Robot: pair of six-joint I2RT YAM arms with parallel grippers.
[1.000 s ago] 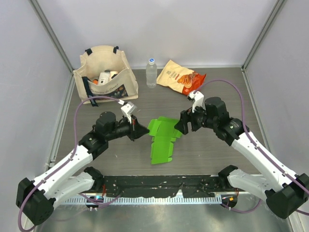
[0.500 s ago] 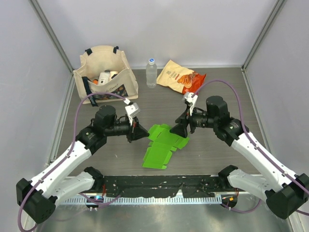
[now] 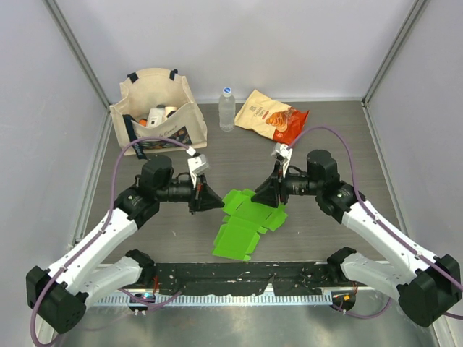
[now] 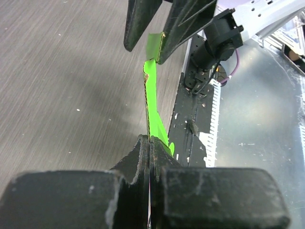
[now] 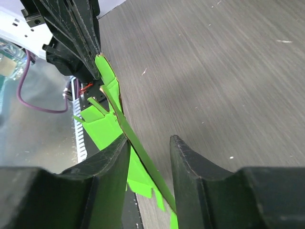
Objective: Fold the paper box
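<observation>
The bright green paper box (image 3: 244,223) is a partly unfolded card sheet held off the table between both arms. My left gripper (image 3: 217,202) is shut on its left edge; the left wrist view shows the card (image 4: 151,98) edge-on, pinched at my closed fingertips (image 4: 150,141). My right gripper (image 3: 268,195) is at the box's upper right edge with its jaws open. In the right wrist view the card (image 5: 143,153) runs through the gap between the two fingers of that gripper (image 5: 148,143), touching the left finger (image 5: 112,157).
A beige tote bag (image 3: 155,108) with items stands at the back left. A water bottle (image 3: 227,108) and an orange snack bag (image 3: 271,114) lie at the back centre. The black base rail (image 3: 239,278) runs along the near edge.
The box has swung so its long part points toward the near left. My right gripper has shifted slightly left with it, and the left gripper stays shut on the edge.
</observation>
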